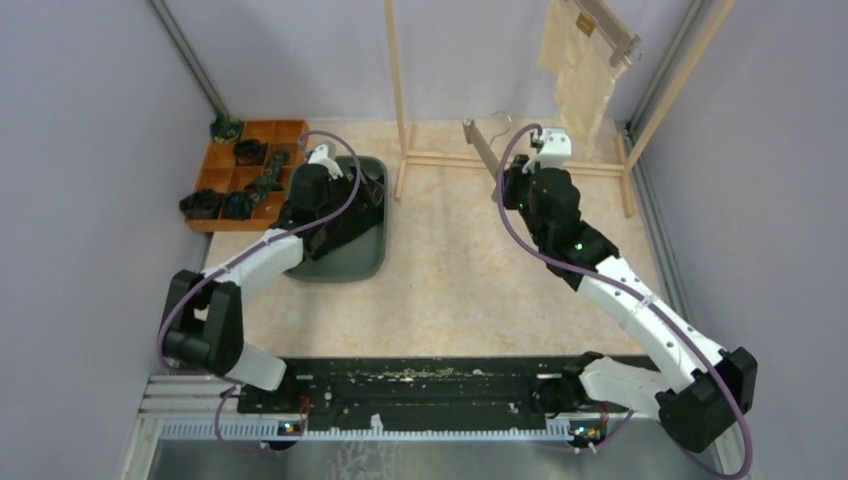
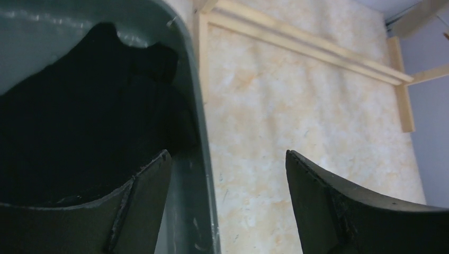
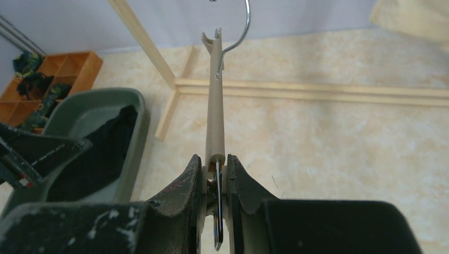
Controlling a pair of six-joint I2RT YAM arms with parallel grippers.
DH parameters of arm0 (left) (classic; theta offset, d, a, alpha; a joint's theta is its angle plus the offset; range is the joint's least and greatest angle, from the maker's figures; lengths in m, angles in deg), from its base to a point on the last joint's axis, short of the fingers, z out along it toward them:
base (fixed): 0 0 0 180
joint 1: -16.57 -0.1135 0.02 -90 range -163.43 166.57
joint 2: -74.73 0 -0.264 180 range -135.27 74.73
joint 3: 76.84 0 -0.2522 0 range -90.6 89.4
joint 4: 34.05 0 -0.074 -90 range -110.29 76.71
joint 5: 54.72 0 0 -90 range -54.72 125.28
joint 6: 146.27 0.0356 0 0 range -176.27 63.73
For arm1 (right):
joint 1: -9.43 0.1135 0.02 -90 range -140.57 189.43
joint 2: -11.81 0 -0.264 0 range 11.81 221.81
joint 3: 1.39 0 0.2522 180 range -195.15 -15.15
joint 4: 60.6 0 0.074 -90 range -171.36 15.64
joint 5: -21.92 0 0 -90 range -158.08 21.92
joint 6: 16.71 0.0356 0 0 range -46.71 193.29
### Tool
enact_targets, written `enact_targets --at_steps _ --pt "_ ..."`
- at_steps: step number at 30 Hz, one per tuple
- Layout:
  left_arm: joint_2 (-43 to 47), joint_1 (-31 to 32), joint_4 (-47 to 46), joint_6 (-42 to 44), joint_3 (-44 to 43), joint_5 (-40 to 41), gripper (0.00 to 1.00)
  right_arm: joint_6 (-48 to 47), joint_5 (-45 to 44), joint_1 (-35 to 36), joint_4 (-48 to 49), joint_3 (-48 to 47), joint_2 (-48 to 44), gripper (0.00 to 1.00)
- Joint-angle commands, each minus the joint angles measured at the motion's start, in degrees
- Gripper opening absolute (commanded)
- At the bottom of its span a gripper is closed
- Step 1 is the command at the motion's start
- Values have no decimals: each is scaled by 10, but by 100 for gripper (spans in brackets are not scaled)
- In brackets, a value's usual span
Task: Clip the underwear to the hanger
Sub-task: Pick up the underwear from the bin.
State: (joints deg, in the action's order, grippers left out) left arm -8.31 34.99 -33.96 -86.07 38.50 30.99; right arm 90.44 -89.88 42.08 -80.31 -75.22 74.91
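The black underwear (image 2: pixel 79 121) lies bunched in a grey-green bin (image 2: pixel 195 111) at the left of the table. My left gripper (image 2: pixel 227 154) hangs open over the bin's right rim, one finger (image 2: pixel 143 190) above the black cloth and the other over bare table. My right gripper (image 3: pixel 214 161) is shut on the end clip of a beige hanger (image 3: pixel 214 116) and holds it above the table in front of the rack, metal hook (image 3: pixel 241 32) pointing away. The cream underwear (image 1: pixel 578 75) hangs from a hanger on the rack at the back right.
A wooden rack (image 1: pixel 398 90) stands at the back, its base rail (image 1: pixel 520 160) lying on the table. An orange compartment tray (image 1: pixel 285 130) with dark items sits at the back left beside the bin (image 1: pixel 340 270). Grey walls close in both sides.
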Motion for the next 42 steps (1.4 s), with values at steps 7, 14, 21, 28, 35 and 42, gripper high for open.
enact_targets --at_steps 7,14,21,28,35,42 --pt "-100 -4 10 -8 -26 49 82 24 2 7 24 83 -127 0" --pt "-117 -12 67 -8 -32 165 82 29 5 7 20 108 -141 0" --pt "-162 -26 89 -3 -55 190 82 33 11 7 30 119 -136 0" --pt "-217 -25 135 2 -103 241 82 37 13 7 31 127 -136 0" --pt "-251 -21 159 13 -129 282 50 39 17 7 38 136 -135 0" --pt "-252 -19 167 14 -135 283 0 41 16 7 39 143 -134 0"
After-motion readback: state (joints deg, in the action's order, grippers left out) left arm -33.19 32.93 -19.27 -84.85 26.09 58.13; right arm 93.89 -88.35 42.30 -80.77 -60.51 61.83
